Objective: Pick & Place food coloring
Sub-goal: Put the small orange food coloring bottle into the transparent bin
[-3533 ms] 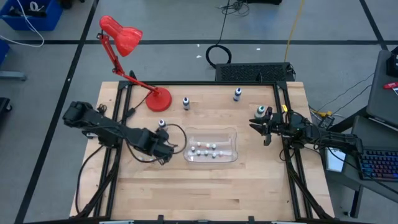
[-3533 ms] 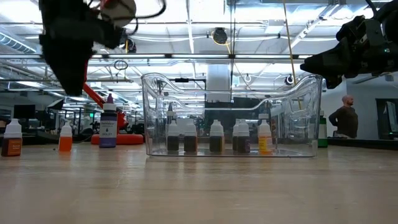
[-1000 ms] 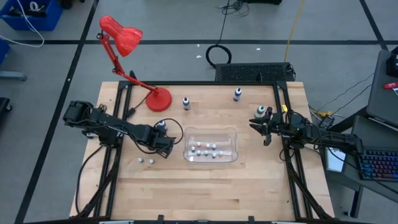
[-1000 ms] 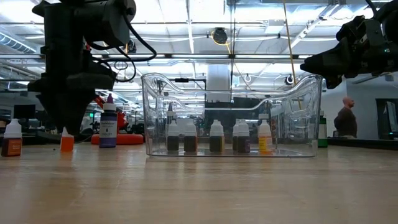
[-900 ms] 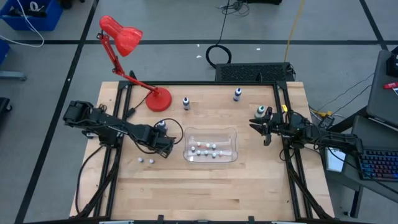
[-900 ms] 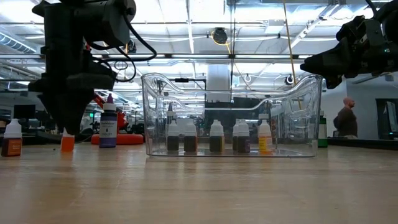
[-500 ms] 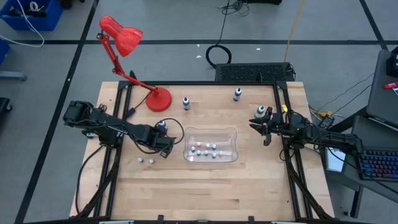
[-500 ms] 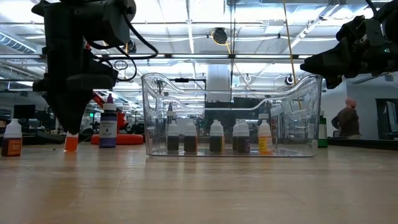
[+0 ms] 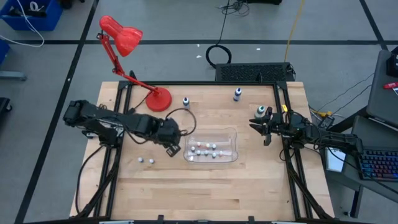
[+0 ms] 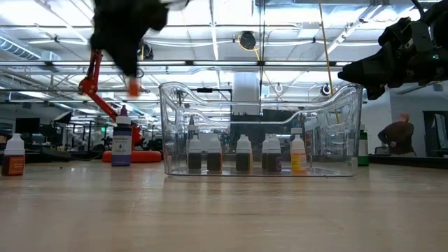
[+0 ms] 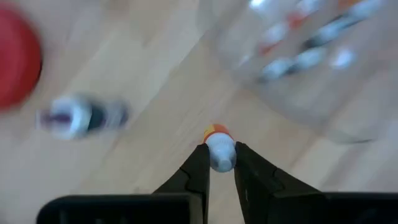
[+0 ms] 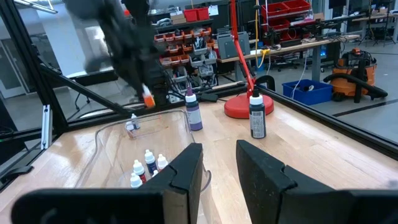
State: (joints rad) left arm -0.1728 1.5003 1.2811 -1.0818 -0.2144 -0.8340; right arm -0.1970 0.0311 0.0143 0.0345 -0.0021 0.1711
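My left gripper (image 9: pixel 171 139) hangs in the air just left of the clear tray (image 9: pixel 231 132) and is shut on a tiny food coloring bottle (image 11: pixel 219 149) with a white cap and orange body. In the low view this bottle (image 10: pixel 133 87) hangs high above the table. Several more food coloring bottles (image 10: pixel 243 154) stand inside the tray. Two others (image 9: pixel 146 160) stand on the wood near the left arm. My right gripper (image 12: pixel 217 158) is open and waits at the table's right side, touching nothing. My left gripper pinches the orange bottle at its white cap end (image 11: pixel 221 155) between the two fingers (image 11: pixel 198 167). The fingers come from above, pointing down. The bottle is lifted clear of the table, and its orange body (image 10: pixel 133 89) sticks out below the fingertips.
A red desk lamp has its base (image 9: pixel 158 99) at the table's far left. A purple bottle (image 9: pixel 186 102) and a dark bottle (image 9: pixel 237 94) stand near the far edge. Another bottle (image 9: pixel 262 112) stands beside the right gripper. A brown bottle (image 10: pixel 12 159) stands far left.
My left gripper, which stood low over the orange bottle on the table, has risen with the bottle held shut between its fingers and moved toward the table's right, up to the tray's left wall. The bottle is lifted clear.
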